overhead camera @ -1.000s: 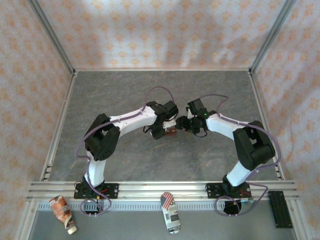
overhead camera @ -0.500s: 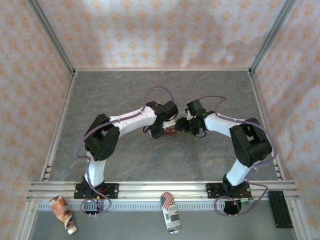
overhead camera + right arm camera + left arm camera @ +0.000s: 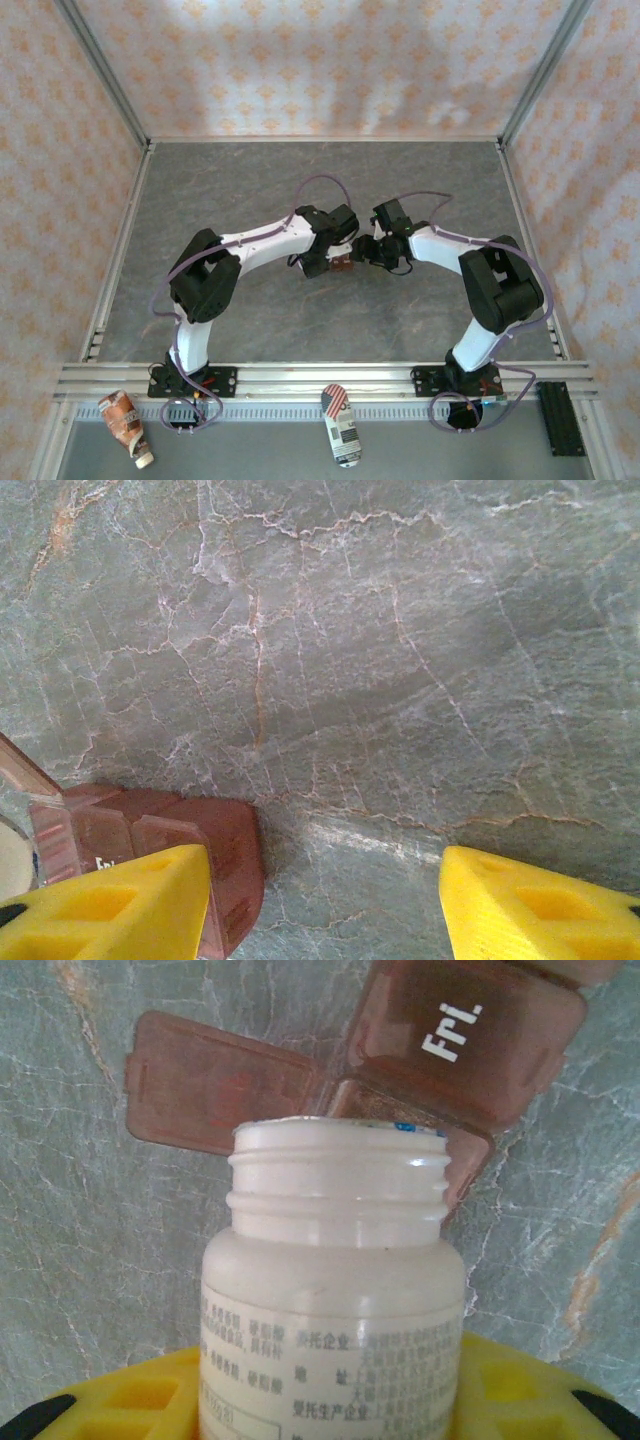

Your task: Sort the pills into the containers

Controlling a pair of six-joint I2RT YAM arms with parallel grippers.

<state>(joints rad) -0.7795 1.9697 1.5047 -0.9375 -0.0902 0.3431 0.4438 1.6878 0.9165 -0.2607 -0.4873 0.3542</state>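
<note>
My left gripper (image 3: pixel 330 1405) is shut on a white bottle (image 3: pixel 335 1290) with no cap, its yellow fingers (image 3: pixel 130 1400) on either side of it. The bottle's mouth points at the containers (image 3: pixel 470 1045), a red-brown strip with one lid (image 3: pixel 215 1095) flipped open and a closed lid marked "Fri.". In the top view the containers (image 3: pixel 342 264) lie between the left gripper (image 3: pixel 320 262) and the right gripper (image 3: pixel 366 250). My right gripper (image 3: pixel 325 900) is open over bare table, with its left finger (image 3: pixel 110 905) overlapping the end of the containers (image 3: pixel 215 850). The pills are hidden.
The grey marble table (image 3: pixel 300 190) is boxed in by patterned walls and metal rails. Outside the front rail lie a brown bottle (image 3: pixel 125 425) and a flag-patterned bottle (image 3: pixel 341 425). A dark block (image 3: pixel 560 418) sits at the front right.
The right arm's elbow has swung slightly inward, with its gripper staying beside the containers. The left arm and the bottle have held still.
</note>
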